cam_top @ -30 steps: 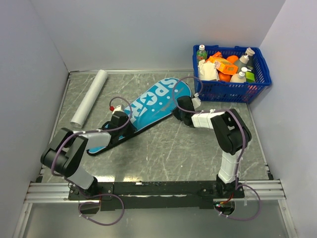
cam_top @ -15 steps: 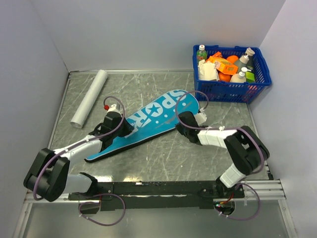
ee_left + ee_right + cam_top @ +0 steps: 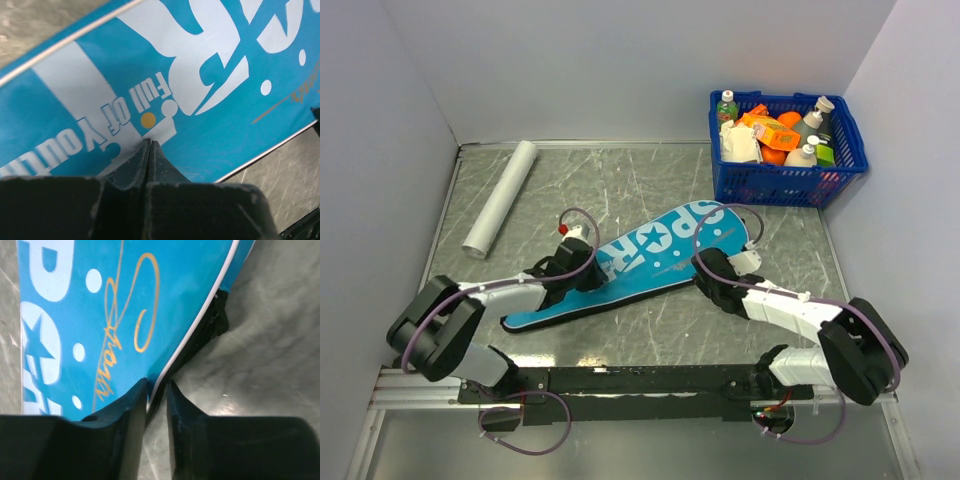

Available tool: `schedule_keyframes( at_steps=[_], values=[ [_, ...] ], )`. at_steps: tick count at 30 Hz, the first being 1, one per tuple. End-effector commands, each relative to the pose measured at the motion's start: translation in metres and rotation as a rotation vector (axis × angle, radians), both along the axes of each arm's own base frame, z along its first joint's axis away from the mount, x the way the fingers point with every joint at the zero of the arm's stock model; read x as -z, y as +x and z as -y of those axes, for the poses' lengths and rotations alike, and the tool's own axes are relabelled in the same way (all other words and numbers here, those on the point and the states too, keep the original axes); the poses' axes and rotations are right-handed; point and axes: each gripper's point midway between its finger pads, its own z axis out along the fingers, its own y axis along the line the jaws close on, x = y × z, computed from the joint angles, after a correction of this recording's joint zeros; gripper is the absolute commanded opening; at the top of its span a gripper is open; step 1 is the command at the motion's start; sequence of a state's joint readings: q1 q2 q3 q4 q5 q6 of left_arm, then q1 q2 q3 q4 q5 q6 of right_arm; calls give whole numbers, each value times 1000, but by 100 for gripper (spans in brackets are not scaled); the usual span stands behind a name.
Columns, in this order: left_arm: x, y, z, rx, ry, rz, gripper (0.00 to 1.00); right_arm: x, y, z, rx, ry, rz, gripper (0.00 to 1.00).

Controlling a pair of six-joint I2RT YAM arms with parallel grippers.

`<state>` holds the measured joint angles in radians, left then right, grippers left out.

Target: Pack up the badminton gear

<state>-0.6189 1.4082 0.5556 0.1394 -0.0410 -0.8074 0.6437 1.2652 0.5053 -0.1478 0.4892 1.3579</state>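
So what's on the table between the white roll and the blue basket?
Nothing. The top view shows only bare table between the white roll and the blue basket.

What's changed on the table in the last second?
The bag slid toward the arms and right, turning flatter; both arms drew back with it. The left gripper is shut, tips on it; the right gripper has jaws slightly apart astride the edge. The basket and white roll stayed put.

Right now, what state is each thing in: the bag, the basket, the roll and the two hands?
Bag: lying flat.
Basket: upright, full.
Roll: lying on its side.
Left hand: shut, tips on the bag.
Right hand: slightly open, astride the bag's edge.
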Motion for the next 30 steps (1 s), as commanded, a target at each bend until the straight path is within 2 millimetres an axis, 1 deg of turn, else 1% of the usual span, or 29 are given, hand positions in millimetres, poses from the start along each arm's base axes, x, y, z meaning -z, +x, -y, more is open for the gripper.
schedule_keyframes(
  at_steps=[1, 4, 5, 7, 8, 9, 10, 11, 14, 19, 26, 28, 30],
  values=[
    [15, 9, 8, -11, 2, 2, 1, -20, -7, 10, -53, -74, 19, 42],
    [18, 12, 11, -5, -6, -2, 1, -33, -10, 14, -107, -119, 37, 45],
    [17, 13, 13, -1, -9, 5, 1, -40, -13, 22, -108, -144, 48, 45],
    [19, 14, 16, 11, -7, 2, 1, -50, -15, 30, -101, -156, 69, 45],
    [19, 14, 16, 15, -5, 2, 1, -49, -16, 39, -94, -168, 55, 45],
    [20, 14, 16, 15, -5, 2, 1, -51, -15, 43, -91, -169, 59, 44],
    [21, 11, 18, 26, -12, -7, 1, -53, -15, 45, -91, -164, 67, 40],
    [21, 11, 18, 26, -16, -8, 1, -52, -14, 52, -87, -174, 62, 38],
    [21, 8, 18, 29, -29, -8, 1, -47, -15, 55, -97, -175, 38, 31],
    [19, 1, 14, 32, -30, -5, 1, -37, -11, 58, -99, -185, 3, 21],
    [22, -4, 13, 49, -33, -10, 1, -15, -2, 55, -107, -156, -51, 14],
    [23, -5, 13, 51, -31, -13, 1, -9, -1, 55, -104, -153, -69, 14],
    [24, -5, 13, 53, -33, -11, 1, -9, 2, 53, -101, -144, -65, 15]
  ],
)
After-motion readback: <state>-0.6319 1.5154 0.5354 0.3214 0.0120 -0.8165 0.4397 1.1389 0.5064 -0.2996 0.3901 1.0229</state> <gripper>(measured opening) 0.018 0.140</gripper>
